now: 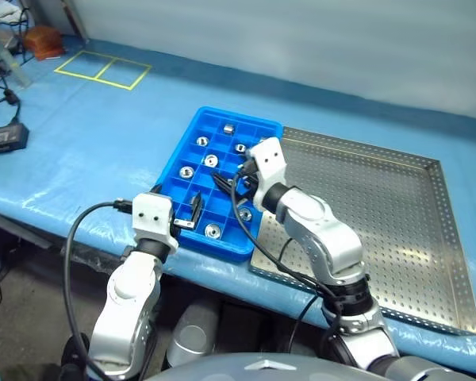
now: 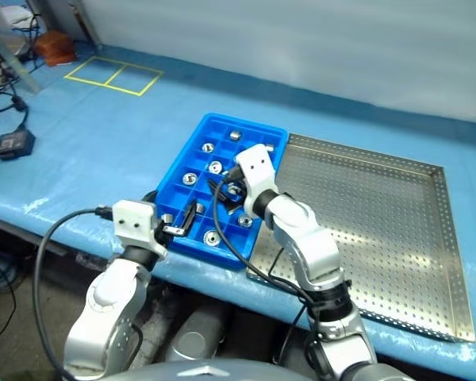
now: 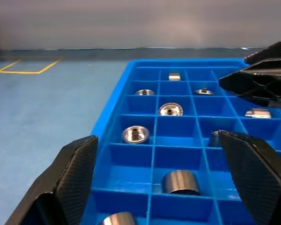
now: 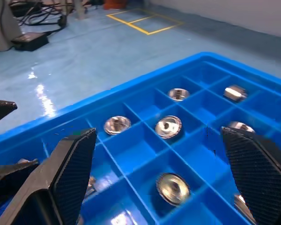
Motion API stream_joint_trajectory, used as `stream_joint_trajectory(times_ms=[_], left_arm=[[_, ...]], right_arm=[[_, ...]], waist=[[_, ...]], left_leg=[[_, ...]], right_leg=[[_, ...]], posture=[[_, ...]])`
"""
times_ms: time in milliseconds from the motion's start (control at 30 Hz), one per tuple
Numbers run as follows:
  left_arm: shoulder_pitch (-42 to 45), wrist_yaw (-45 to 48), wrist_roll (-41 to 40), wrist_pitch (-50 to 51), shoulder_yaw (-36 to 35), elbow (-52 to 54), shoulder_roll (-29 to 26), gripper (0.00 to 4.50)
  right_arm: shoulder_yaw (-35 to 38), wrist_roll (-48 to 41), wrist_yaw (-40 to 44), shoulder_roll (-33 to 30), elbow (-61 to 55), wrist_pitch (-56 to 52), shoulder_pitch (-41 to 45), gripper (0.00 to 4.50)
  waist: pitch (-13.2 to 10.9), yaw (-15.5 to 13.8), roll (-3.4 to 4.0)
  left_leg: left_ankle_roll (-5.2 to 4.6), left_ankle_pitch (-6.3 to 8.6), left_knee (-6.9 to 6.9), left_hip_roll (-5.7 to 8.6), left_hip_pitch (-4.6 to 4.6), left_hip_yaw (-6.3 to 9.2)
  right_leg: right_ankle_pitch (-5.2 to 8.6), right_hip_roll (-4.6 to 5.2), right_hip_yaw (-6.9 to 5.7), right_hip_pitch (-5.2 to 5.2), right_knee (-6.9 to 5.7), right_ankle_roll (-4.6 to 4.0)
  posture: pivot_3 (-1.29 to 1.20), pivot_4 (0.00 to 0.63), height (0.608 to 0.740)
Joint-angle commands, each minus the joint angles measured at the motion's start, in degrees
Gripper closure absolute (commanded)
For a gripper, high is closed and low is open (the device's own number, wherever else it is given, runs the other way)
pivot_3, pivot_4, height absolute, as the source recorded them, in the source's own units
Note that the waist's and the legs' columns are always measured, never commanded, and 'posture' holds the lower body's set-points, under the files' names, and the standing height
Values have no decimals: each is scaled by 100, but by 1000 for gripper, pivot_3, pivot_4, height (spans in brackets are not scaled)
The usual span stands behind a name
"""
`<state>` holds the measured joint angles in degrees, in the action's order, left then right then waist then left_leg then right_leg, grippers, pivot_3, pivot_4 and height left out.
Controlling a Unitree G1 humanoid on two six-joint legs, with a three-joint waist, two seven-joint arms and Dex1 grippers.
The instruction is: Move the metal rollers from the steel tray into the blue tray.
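The blue tray (image 1: 216, 248) lies mid-table, and several metal rollers (image 1: 211, 159) sit in separate cells of it. Some rollers lie on their sides; others (image 4: 168, 126) rest flat. To its right, the steel tray (image 1: 397, 214) shows a bare perforated floor. My left gripper (image 1: 192, 213) hovers at the blue tray's near edge, open and empty. Over the tray's middle cells my right gripper (image 1: 226, 184) is also open, with nothing between its fingers. Its fingers (image 3: 262, 77) appear in the left wrist view.
The table has a pale blue cover. A yellow taped rectangle (image 1: 103, 68) marks the far left, with a brown object (image 1: 44, 40) behind it. A black adaptor with cables (image 1: 8, 136) lies at the left edge. The table's front edge runs just under the left gripper.
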<state>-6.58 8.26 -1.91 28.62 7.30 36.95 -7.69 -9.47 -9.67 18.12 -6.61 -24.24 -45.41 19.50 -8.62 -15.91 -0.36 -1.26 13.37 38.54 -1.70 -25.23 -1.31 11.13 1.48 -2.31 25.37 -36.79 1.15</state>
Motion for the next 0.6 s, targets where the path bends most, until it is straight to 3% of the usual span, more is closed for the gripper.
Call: stream_joint_trajectory(times_ms=[33,200,300,400,600], left_arm=[[414,393,-204,114,66,-203,-187,0],[1004,874,-283,153,223,-702,-514,0],[1142,1105,-355,214,258,-840,-668,0],[1184,1283,-415,301,264,-893,-827,0],[1135,1460,-494,412,226,-884,-1025,0]], right_arm=[[308,-68,-92,-240,-637,-152,-293,30],[552,-93,-164,-553,-1041,-332,-777,30],[581,-97,-169,-705,-1224,-421,-1032,30],[510,-87,-138,-894,-1396,-520,-1268,30],[389,-119,-143,-1070,-1604,-647,-1645,30]], waist=[[2,321,3],[0,1125,6],[0,1442,6],[0,1581,6],[-2,1594,2]], left_leg=[[0,0,8,0,1,2],[-4,0,22,-2,49,5],[-8,2,22,-6,81,14],[-8,2,20,-11,98,12],[-7,2,20,-13,117,5]], right_leg=[[2,0,0,-2,-4,-3],[13,-1,8,-53,-15,-23],[16,-1,15,-77,-16,-27],[16,-6,31,-78,-28,-28],[20,-6,45,-86,-38,-32]], posture=[[97,150,740],[17,150,740],[5,150,740],[8,150,740],[51,150,740]])
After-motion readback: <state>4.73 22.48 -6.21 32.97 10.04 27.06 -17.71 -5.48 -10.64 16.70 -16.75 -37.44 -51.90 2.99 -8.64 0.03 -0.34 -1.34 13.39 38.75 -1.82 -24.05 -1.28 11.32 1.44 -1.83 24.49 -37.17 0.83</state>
